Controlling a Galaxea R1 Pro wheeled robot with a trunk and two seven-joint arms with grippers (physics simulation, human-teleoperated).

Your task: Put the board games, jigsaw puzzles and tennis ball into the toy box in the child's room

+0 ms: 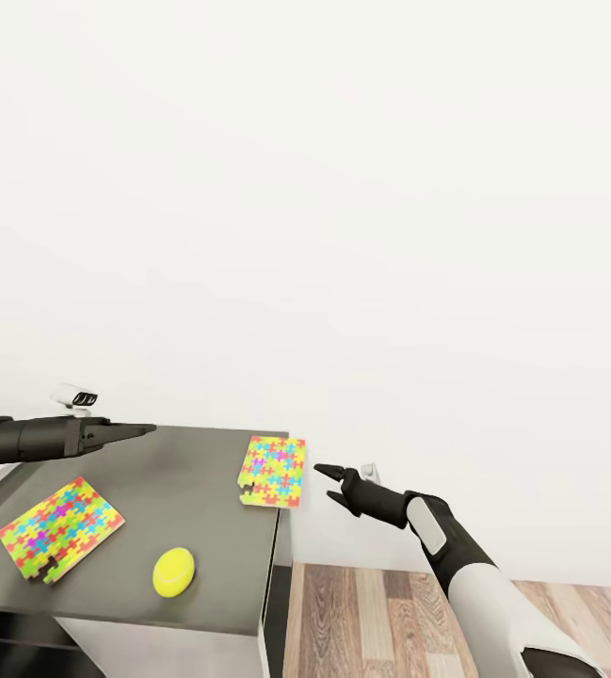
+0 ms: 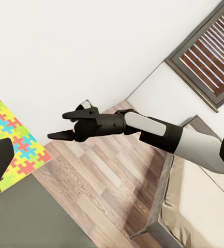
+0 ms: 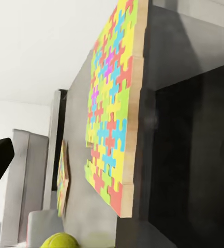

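With the right hand (image 1: 336,482) hanging open off the end of the long grey-topped table (image 1: 192,461), a careless approach could knock the thin, bright mosaic jigsaw sheet (image 1: 274,471) overhanging that edge to the floor (the left hand (image 1: 134,431) looks open and empty).

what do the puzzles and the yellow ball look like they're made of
The near jigsaw puzzle and the far jigsaw puzzle look like thin rigid boards, possibly wood or card: the right wrist view shows a plain tan edge under a matte printed mosaic. The tennis ball looks matte yellow-green, likely felt, though the render shows no fuzz or seam. Both rest on the table, a smooth grey top.
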